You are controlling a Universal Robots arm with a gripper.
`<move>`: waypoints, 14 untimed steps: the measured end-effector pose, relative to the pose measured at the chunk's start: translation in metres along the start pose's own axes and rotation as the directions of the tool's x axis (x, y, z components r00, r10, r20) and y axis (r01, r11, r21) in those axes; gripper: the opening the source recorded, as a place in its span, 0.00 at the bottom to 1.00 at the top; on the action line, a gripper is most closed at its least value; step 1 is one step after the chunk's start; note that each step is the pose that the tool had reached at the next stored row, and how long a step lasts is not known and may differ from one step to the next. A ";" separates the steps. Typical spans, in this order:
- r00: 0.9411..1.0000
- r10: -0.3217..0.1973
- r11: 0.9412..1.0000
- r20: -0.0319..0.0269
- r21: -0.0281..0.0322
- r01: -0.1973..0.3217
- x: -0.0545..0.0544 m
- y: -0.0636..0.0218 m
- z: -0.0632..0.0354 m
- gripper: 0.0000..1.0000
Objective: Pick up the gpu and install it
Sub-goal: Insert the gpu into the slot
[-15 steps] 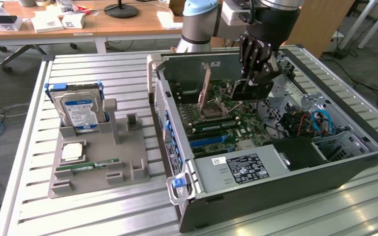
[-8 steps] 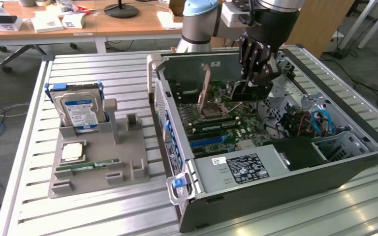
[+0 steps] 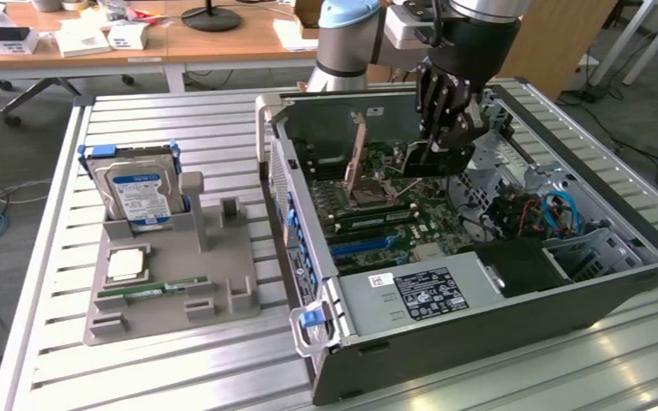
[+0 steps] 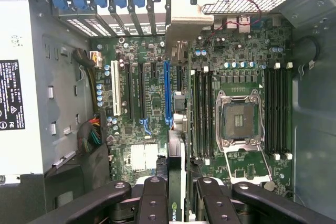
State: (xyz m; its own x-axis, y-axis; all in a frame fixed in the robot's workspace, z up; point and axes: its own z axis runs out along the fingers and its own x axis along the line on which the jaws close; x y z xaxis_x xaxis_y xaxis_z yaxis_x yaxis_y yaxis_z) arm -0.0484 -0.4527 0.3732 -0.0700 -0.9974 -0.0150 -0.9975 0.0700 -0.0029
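Slatted worktop (image 3: 158, 120) carries the open case (image 3: 478, 342); inside, my gripper (image 3: 438, 152) is clamped on the gpu (image 4: 176, 153), best kept square over the blue slot (image 4: 167, 90).

light: bright, diffuse | glare: sheen on table (image 3: 637, 368) | shadows: soft, deepest inside computer case (image 3: 500, 338)

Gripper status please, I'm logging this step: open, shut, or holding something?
Gripper: closed on the thin flat black gpu card, over the green motherboard.
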 end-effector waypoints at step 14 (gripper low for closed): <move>1.000 0.000 1.000 0.000 0.000 0.000 0.000 0.0000 0.0019 0.26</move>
State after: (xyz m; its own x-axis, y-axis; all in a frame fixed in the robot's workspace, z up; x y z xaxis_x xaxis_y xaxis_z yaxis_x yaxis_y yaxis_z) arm -0.0483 -0.4527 0.3714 -0.0699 -0.9974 -0.0153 -0.9975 0.0700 -0.0029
